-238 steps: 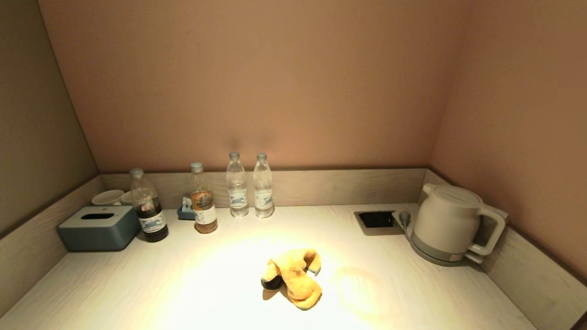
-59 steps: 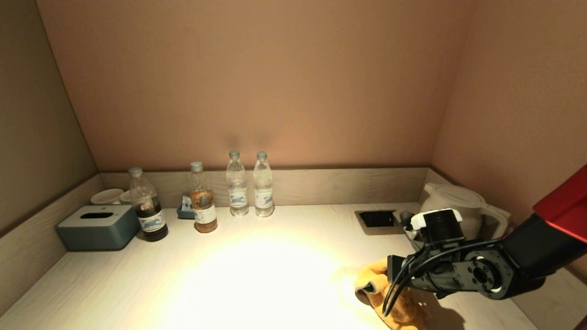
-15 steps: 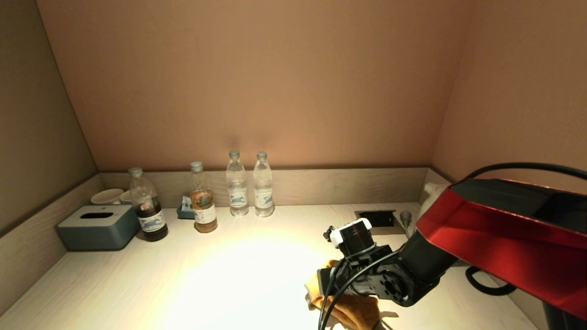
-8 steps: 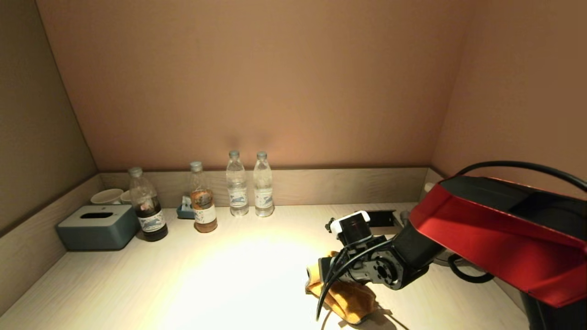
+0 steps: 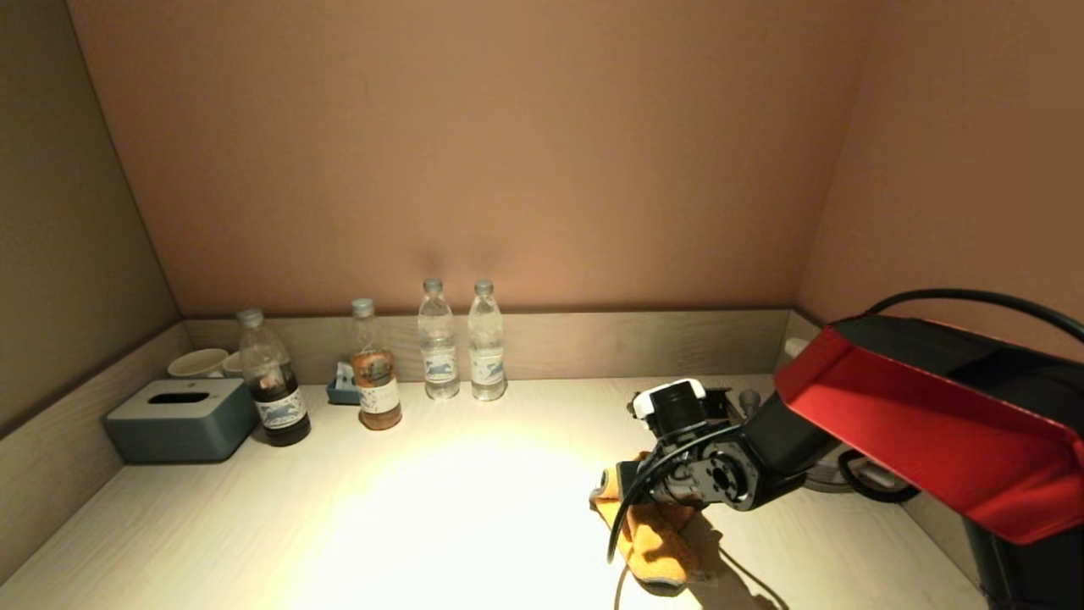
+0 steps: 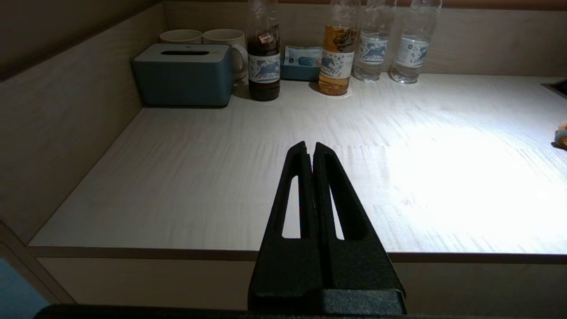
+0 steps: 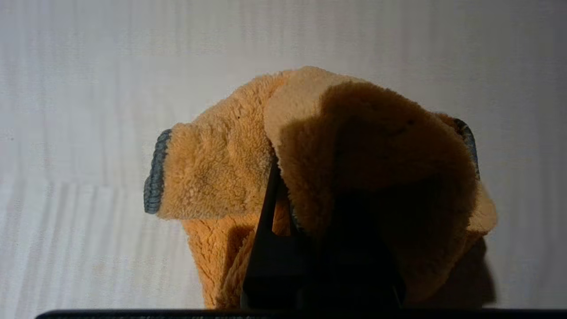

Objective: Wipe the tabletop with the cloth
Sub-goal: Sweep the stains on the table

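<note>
The orange fleece cloth (image 5: 652,538) with a grey hem lies on the pale wood tabletop (image 5: 406,508), right of the middle. My right gripper (image 5: 611,490) is shut on the cloth and presses it down on the table; its fingertips are buried in the folds. In the right wrist view the cloth (image 7: 221,168) drapes over the gripper (image 7: 288,195), with one black finger (image 7: 268,221) showing. My left gripper (image 6: 311,148) is shut and empty, parked off the table's front left edge.
Several bottles (image 5: 439,347) stand along the back wall, with a blue tissue box (image 5: 182,419) and cups (image 5: 199,364) at the back left. A socket recess (image 5: 720,398) and the kettle base (image 5: 847,474) lie behind my right arm.
My right gripper has slid the cloth to the right and toward the back over the last second. The left arm has not moved.
</note>
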Controlling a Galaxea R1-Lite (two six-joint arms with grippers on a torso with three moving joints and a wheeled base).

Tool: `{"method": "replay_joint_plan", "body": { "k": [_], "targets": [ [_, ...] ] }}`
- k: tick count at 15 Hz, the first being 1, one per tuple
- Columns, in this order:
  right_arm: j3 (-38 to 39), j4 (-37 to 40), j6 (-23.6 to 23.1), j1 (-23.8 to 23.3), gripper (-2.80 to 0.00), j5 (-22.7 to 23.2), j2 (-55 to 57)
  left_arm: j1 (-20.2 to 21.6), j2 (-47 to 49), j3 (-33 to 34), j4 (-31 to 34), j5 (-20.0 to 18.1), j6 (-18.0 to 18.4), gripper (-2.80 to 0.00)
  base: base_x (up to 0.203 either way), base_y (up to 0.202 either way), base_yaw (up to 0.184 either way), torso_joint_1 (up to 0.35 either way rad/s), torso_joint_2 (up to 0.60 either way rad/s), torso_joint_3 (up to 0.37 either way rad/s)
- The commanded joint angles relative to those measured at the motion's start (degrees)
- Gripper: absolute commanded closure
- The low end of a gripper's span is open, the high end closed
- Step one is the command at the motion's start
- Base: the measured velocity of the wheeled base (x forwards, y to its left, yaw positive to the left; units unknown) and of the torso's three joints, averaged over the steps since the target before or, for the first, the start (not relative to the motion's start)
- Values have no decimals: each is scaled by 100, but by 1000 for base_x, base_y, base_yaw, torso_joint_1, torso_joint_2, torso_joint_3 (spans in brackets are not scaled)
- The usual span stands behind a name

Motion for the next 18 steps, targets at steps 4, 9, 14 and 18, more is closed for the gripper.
{"method": "replay_joint_plan", "body": {
  "k": [4,9,14,18],
  "targets": [
    [31,312,10,-485,0,-36,-286,-1,9,0,0,-2,-3,0,0,0,0,0,0,0],
    [431,339,10,-616,0,-31,-476,-1,9,0,0,-2,-3,0,0,0,0,0,0,0],
    [1016,308,11,-616,0,-13,-924,-1,9,0,0,-2,-3,0,0,0,0,0,0,0],
    [1628,112,51,-608,0,61,-1162,-1,9,0,0,-2,-3,0,0,0,0,0,0,0]
  ]
}}
